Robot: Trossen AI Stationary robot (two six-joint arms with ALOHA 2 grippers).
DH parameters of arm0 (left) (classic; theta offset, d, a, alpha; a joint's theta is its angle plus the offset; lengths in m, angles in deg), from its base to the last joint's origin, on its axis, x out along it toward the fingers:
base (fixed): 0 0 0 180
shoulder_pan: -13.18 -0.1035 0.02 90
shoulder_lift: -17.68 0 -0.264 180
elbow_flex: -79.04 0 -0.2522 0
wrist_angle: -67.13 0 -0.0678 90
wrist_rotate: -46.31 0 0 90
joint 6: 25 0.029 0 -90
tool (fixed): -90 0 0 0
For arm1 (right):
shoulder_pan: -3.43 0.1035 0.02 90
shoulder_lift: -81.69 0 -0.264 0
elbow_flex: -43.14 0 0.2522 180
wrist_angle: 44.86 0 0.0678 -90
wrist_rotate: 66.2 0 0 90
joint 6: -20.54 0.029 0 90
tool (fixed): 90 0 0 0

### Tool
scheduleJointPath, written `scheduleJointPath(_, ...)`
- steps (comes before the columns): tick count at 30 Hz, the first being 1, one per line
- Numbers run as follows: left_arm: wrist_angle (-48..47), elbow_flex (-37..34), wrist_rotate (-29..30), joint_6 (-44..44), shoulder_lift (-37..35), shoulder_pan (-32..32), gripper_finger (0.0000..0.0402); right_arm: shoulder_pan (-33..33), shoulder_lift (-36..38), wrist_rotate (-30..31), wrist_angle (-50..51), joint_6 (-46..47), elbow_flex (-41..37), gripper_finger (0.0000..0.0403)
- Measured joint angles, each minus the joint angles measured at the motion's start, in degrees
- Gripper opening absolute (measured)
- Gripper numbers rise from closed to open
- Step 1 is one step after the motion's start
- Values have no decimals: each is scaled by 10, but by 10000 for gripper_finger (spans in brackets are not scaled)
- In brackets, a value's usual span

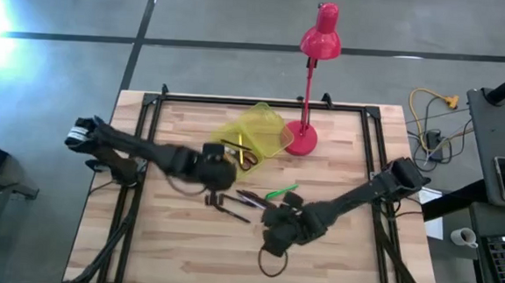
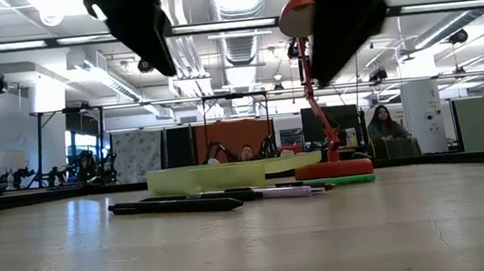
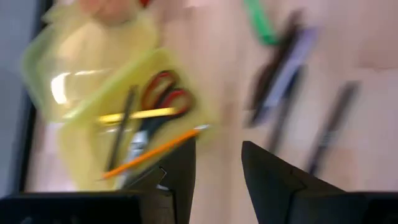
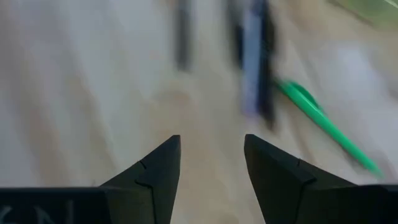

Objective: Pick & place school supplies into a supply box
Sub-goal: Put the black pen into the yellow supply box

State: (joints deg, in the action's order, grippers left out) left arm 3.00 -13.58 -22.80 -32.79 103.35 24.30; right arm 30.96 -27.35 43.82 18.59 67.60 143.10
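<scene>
Your right gripper [image 4: 211, 163] is hanging over bare table [image 1: 184, 251], fingers apart and holding nothing, with a green pen [image 4: 323, 121] and dark pens [image 4: 255, 56] lying just beyond. Your left gripper [image 3: 217, 171] is hovering beside the box [image 1: 255, 135], fingers parted and empty. The box is sitting open by the lamp [image 1: 313, 84], with scissors [image 3: 165, 96], a yellow pencil [image 3: 134, 116] and an orange pencil [image 3: 152, 149] lying inside.
</scene>
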Motion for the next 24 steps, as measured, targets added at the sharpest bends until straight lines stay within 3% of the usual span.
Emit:
scheduleJointPath(6, 3, -25, 3, -106, -2, 120, 115, -37, 0, -46, -189, -130, -31, 169)
scheduleJointPath(11, -1, -59, 6, -217, -2, 183, 115, -61, -21, -49, -229, -146, -32, 169)
scheduleJointPath(16, 2, -94, 6, -330, -2, 230, 115, -63, -66, -107, -264, -188, -23, 169)
scheduleJointPath(24, 3, -113, 26, -424, -2, 270, 115, -65, -111, -31, -268, -189, 8, 169)
